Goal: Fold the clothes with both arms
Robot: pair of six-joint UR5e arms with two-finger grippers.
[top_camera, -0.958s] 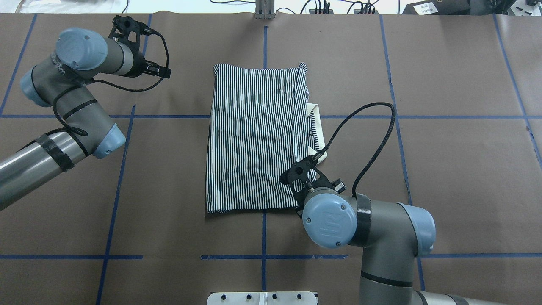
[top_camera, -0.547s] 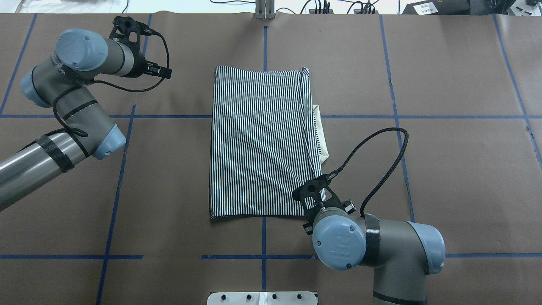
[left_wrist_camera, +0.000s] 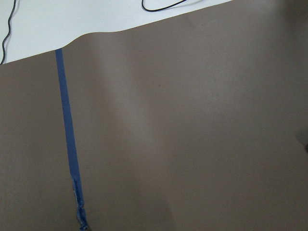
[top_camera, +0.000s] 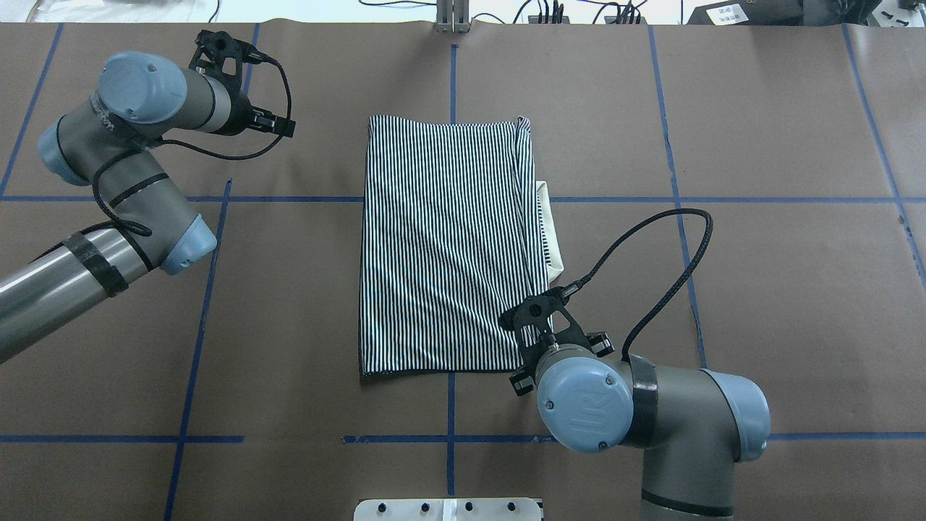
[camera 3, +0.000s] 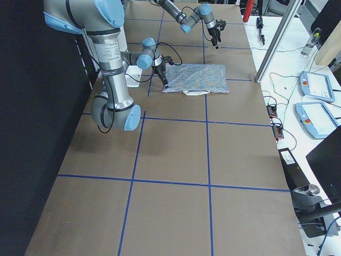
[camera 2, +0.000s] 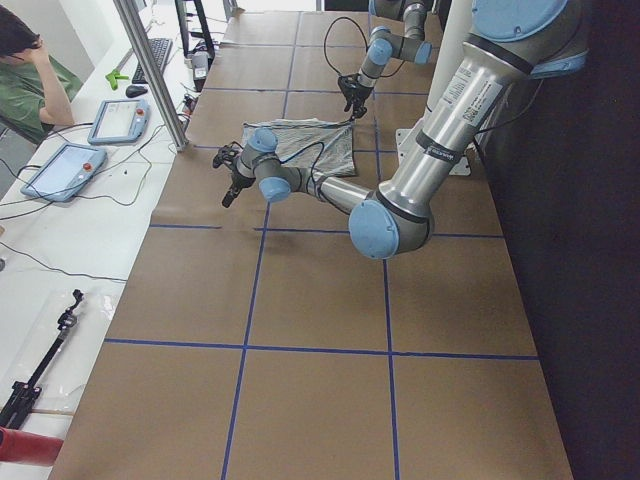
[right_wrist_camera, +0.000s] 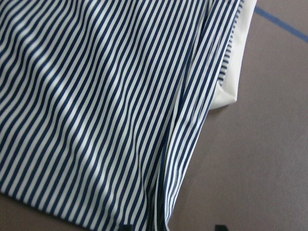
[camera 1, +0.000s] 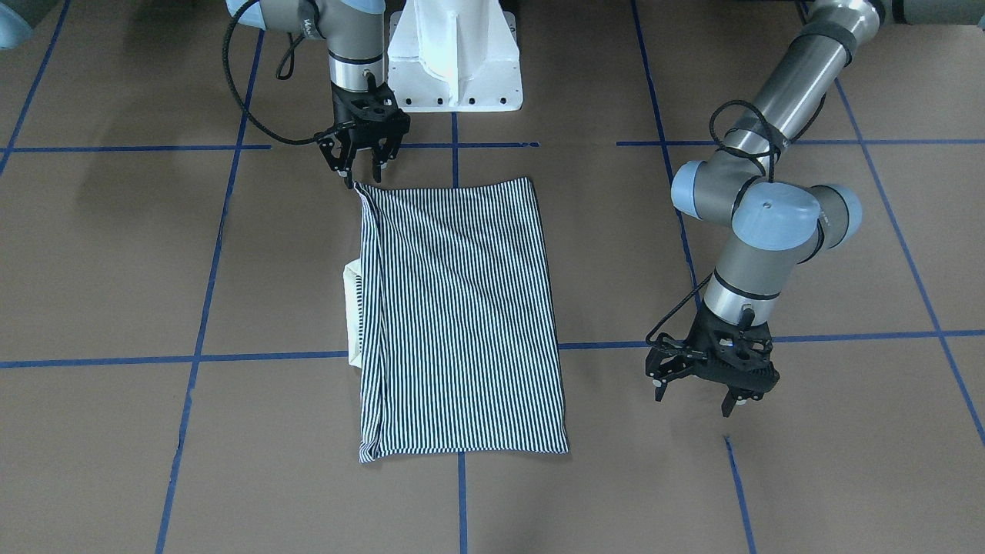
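Note:
The striped shirt [camera 1: 462, 323] lies folded into a flat rectangle at the table's middle [top_camera: 448, 239]. Its cream collar [top_camera: 548, 231] pokes out from under the right edge. My right gripper [camera 1: 362, 175] stands open just over the shirt's near right corner. In the right wrist view its fingertips [right_wrist_camera: 125, 227] straddle the shirt's doubled edge [right_wrist_camera: 187, 159] without pinching it. My left gripper [camera 1: 692, 400] [top_camera: 217, 43] hangs open above bare table, well to the left of the shirt. The left wrist view holds brown paper, a blue tape line and, at the top, a white table edge with black cable.
The white pedestal base [camera 1: 454, 61] sits at the robot's side of the table. Blue tape lines [top_camera: 448, 434] grid the brown paper. Cables and a metal post [top_camera: 452, 18] line the far edge. A person [camera 2: 30, 80] sits at a side desk with pendants [camera 2: 60, 170].
My right gripper has drawn back toward the robot's base and to the right. The shirt's folded right edge has straightened and lies flat, covering more of the collar. The left arm barely shifted.

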